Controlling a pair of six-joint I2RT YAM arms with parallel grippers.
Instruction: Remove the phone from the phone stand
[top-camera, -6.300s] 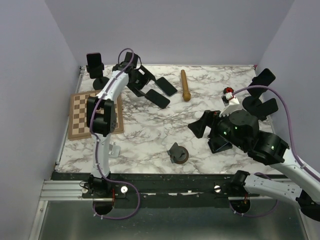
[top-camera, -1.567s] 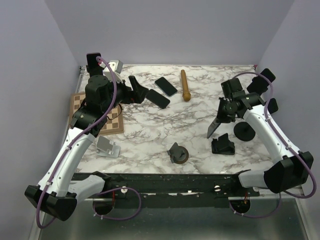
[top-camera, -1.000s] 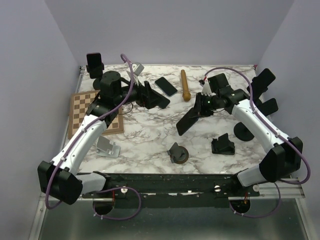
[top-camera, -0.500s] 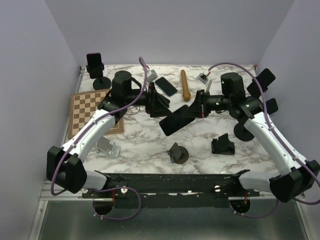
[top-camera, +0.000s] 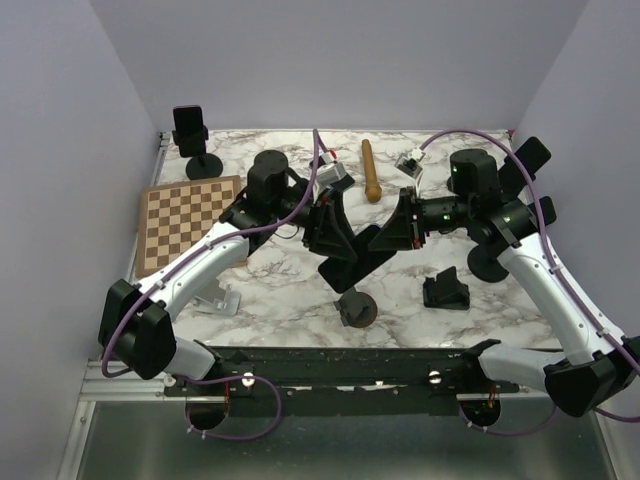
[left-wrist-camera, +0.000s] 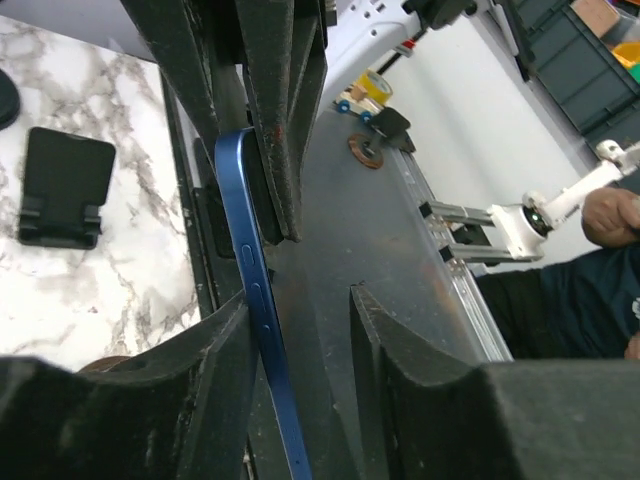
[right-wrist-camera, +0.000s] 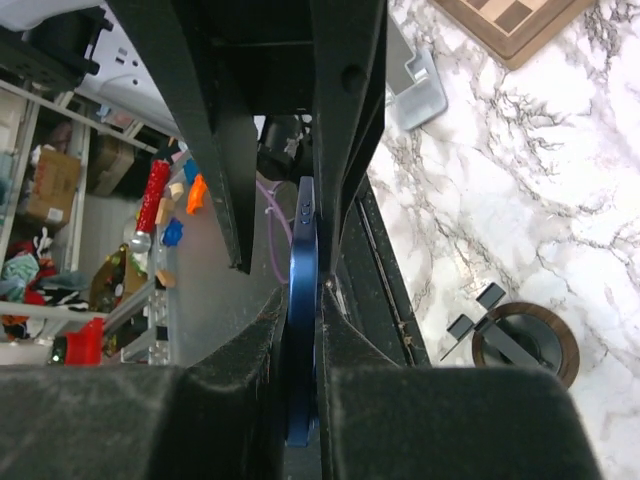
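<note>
The phone (top-camera: 352, 258) hangs in the air just above and beyond the round brown stand (top-camera: 356, 309), tilted and clear of the marble table (top-camera: 280, 285).

My right gripper (top-camera: 385, 238) is clamped on one end of it. The right wrist view shows the blue edge (right-wrist-camera: 303, 300) pinched between both fingers (right-wrist-camera: 240, 400) with no gap.

My left gripper (top-camera: 333, 250) straddles the other end, fingers apart. Both wrist views show this: the phone's edge (left-wrist-camera: 262, 330) lies against one finger (left-wrist-camera: 215, 380), with daylight before the other (left-wrist-camera: 400, 380).

From above, a black wedge stand (top-camera: 446, 289) sits right of the round stand, a silver stand (top-camera: 215, 297) left of it and a chessboard (top-camera: 190, 222) further left. A wooden rod (top-camera: 371, 170) lies well beyond. The walls are lilac.
</note>
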